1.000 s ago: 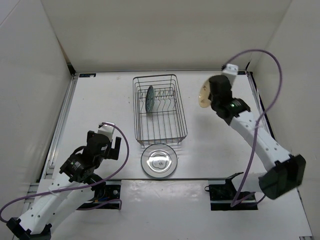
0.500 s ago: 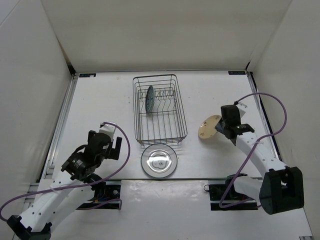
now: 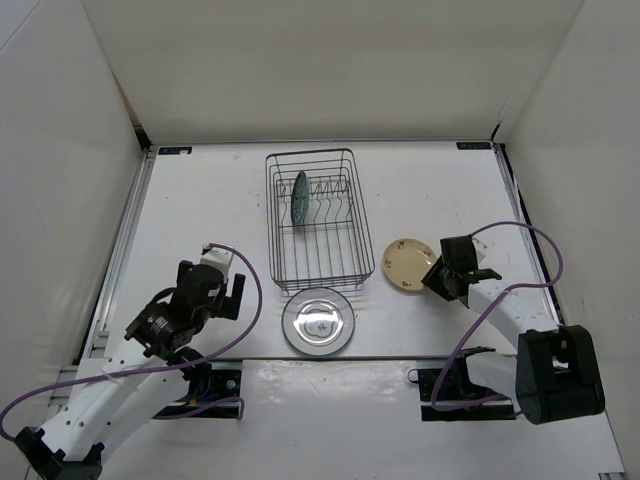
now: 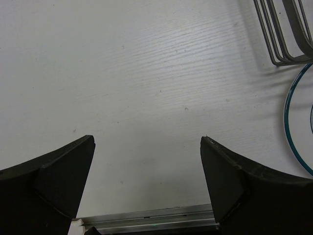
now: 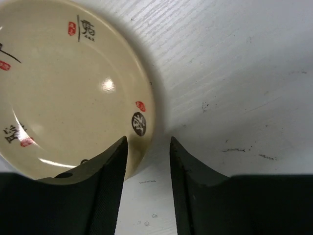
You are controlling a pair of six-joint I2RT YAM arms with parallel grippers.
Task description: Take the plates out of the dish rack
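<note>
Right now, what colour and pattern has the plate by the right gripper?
Cream plate, small red and dark marks round the rim; best in right wrist view.

On the left, my hand (image 4: 146,188) has bare worktop (image 3: 200,210) ahead of it, all along the left side of the dish rack (image 3: 325,255). The white plate (image 3: 318,321) lies flat just in front of the rack and is in the way there. The cream plate (image 3: 408,264) fills the gap between the rack and my right hand (image 5: 146,161). The rack is open on top. The teal plate (image 3: 299,199) stands inside, near the back left. Walls (image 3: 60,150) close three sides.
</note>
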